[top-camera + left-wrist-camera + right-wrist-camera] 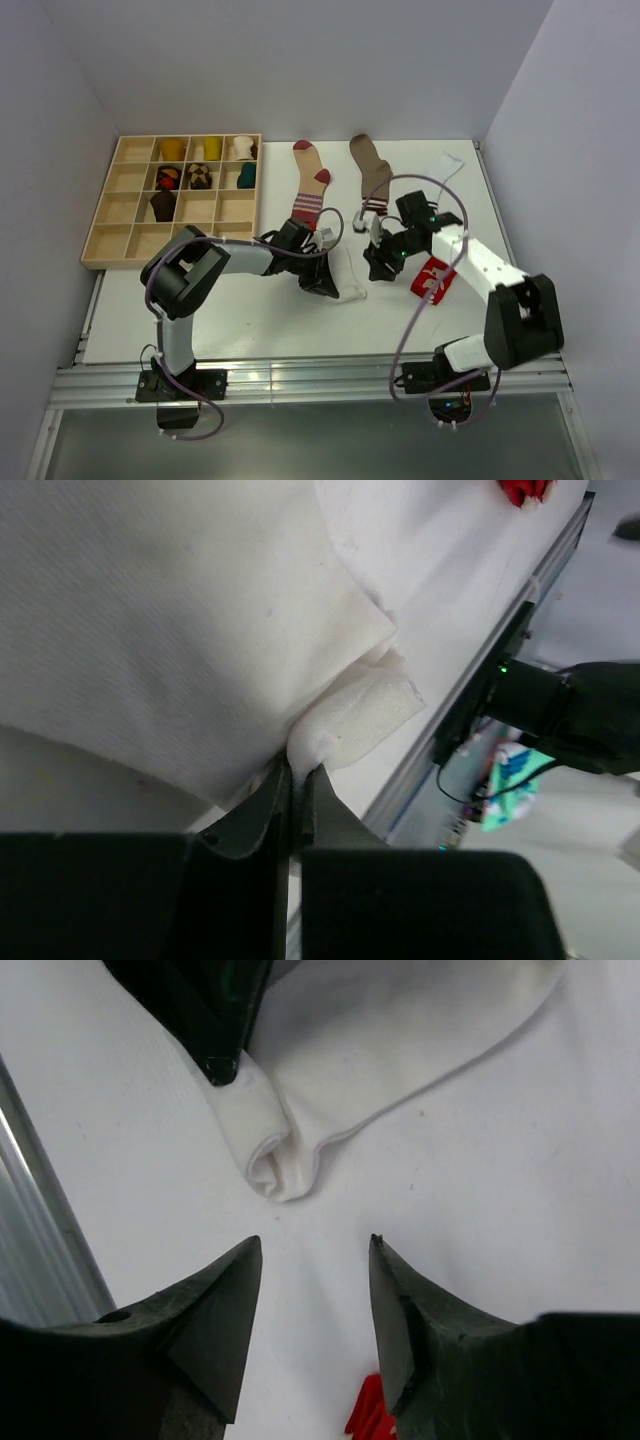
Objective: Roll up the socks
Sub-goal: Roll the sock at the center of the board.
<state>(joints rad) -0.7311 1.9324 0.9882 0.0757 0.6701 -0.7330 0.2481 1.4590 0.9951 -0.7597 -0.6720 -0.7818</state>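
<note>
On white table (230, 322), creased white sock (150, 630) pinched by left hand (298, 772); right hand (315, 1242) released.

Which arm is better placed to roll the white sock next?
Left, probably. The left gripper is shut on the white sock at its folded end, so it can roll from there. The right gripper is open, clear of the fabric.

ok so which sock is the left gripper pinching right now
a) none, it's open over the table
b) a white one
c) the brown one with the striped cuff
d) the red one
b: in the left wrist view the left gripper is shut on a folded edge of the white sock, and the red sock lies apart from it.
</note>
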